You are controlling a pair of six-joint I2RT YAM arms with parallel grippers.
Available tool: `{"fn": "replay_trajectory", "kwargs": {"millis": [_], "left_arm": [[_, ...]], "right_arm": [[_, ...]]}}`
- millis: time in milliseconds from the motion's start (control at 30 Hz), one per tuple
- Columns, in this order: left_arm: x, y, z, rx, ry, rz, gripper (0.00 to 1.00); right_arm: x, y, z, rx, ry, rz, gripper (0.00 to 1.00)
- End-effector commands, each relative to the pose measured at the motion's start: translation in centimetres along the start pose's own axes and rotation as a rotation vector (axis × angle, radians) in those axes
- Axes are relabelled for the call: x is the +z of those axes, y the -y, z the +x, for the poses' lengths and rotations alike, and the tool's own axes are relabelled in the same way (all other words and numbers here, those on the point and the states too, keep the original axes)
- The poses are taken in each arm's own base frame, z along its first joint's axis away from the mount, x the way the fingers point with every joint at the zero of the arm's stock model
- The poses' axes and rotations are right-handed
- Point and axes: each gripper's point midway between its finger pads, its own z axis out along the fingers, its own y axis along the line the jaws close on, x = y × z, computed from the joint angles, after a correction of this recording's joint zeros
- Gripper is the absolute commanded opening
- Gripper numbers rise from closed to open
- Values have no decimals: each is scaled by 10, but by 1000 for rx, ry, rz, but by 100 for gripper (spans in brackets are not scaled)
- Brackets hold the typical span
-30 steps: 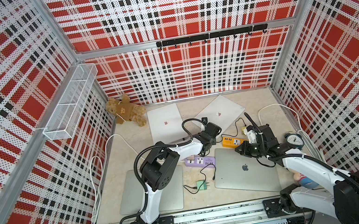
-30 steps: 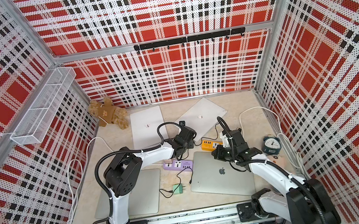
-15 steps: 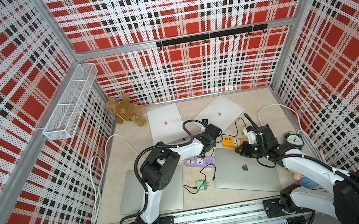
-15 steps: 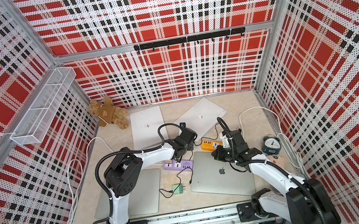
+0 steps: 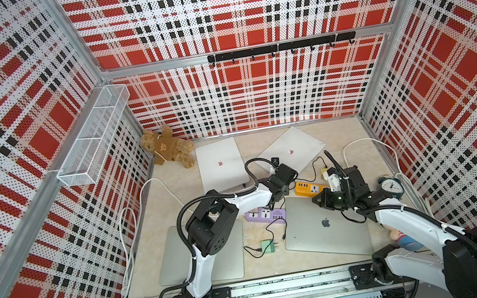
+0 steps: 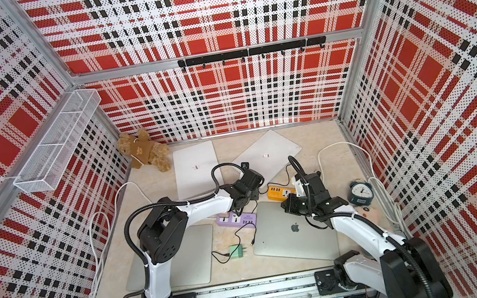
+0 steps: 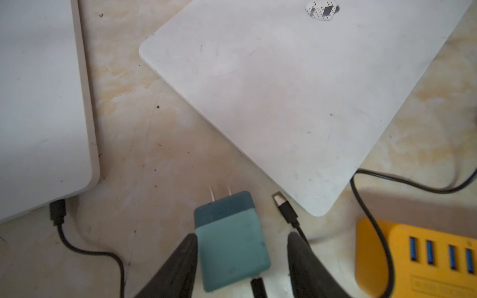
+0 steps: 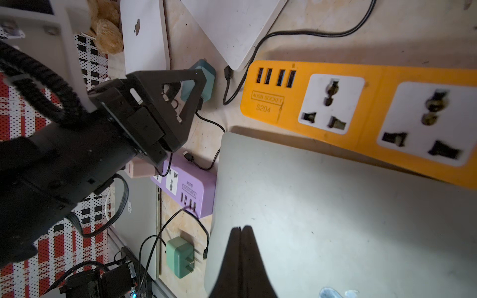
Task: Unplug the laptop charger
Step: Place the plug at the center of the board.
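Starting on the left: got a white laptop with a black cable plugged into its edge. Probably left alone, not looking like the target.

Moving right, found the teal charger lying flat on the table, prongs bare and pointing at nothing, so pretty clearly out of any socket already. Also spotted a loose USB-C plug just beside the corner of the second white laptop, not in it. Guessing set down here simply as the nearest bare patch between the laptops.

Straddling that charger with the left gripper: spread apart, one finger right up against the charger's side, with a clear gap on the opposite side. Not clamped on anything. Reads as letting go, though can't rule out lining up for a grab.

Further right, got the orange power strip, both visible sockets empty, which fits the unplugging being done.

Last on the right: right gripper pinched fully together, holding nothing, sitting over the lid of the grey laptop. Not touching the lid, but well above it. Probably parked there to stay clear.
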Motion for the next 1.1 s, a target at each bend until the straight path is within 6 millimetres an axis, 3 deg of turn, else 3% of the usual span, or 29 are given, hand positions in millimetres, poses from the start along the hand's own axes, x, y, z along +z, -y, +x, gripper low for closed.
{"fn": "replay_trajectory", "kwargs": {"millis": [0, 167, 333, 500, 667, 1067], "left_arm": [[-23, 5, -29, -25, 51, 37, 61], [-31, 6, -39, -58, 66, 85, 60], [-22, 1, -37, -71, 40, 92, 29], [-7, -7, -21, -57, -7, 56, 15], [4, -9, -10, -45, -44, 46, 10], [21, -10, 31, -27, -148, 35, 10]], "right_arm": [[-2, 2, -4, -11, 15, 10, 0], [-2, 0, -6, -13, 15, 6, 0], [-3, 0, -6, -15, 15, 7, 0], [-3, 1, -6, -16, 17, 11, 0], [-2, 1, -5, -17, 12, 11, 0], [1, 3, -3, -9, 7, 3, 0]]}}
